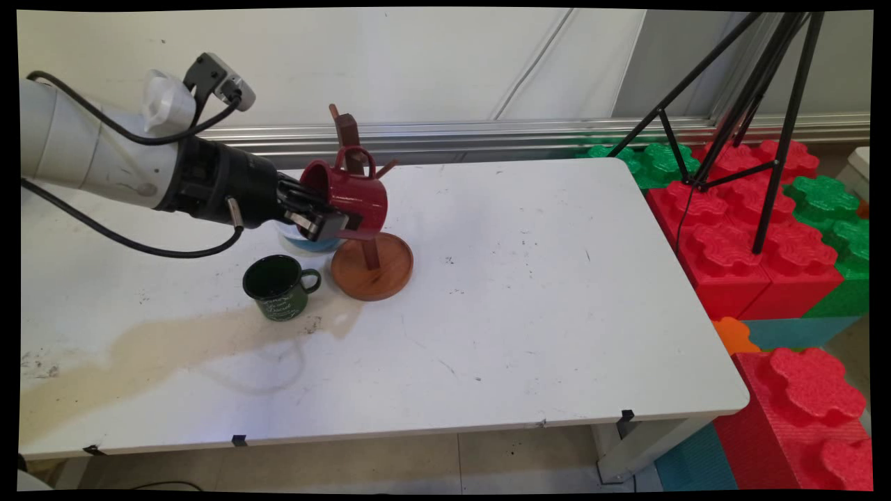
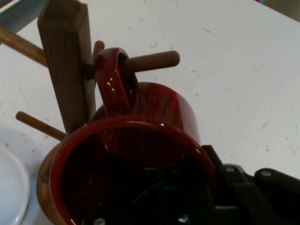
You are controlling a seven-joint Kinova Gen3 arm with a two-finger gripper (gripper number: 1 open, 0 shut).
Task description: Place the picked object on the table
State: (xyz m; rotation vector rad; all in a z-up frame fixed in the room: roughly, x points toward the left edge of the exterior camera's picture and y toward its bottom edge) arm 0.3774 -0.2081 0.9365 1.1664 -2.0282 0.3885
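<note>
Gripper (image 1: pixel 327 217): black, two fingers, reaching in from the left, level with the upper half of the mug rack. The fingers are closed on the rim wall of the red mug, one inside the mouth and one outside, as the hand view shows along its bottom edge.

Red mug (image 1: pixel 351 195): glossy, tipped on its side with the mouth toward the gripper and the handle uppermost. In the hand view the red mug (image 2: pixel 140 140) has its handle looped over a wooden peg (image 2: pixel 152 61) of the rack; the peg passes through the handle.

Mug rack (image 1: pixel 371 268): brown wood, a round base on the tabletop, an upright post (image 2: pixel 65 65) and several slanted pegs. It stands left of centre, toward the far side.

Green mug (image 1: pixel 278 287): dark green with pale lettering, upright, handle to the right, on the tabletop just near-left of the rack base, apart from it.

Bowl (image 1: pixel 310 240): white inside and blue outside, largely hidden under the gripper, just left of the rack base.

Tabletop (image 1: pixel 522 313): white, with the arm's shadow falling across the near-left part.

Surroundings: red and green foam blocks (image 1: pixel 752 229) on the floor to the right; a black tripod (image 1: pixel 759 104) standing on them.
</note>
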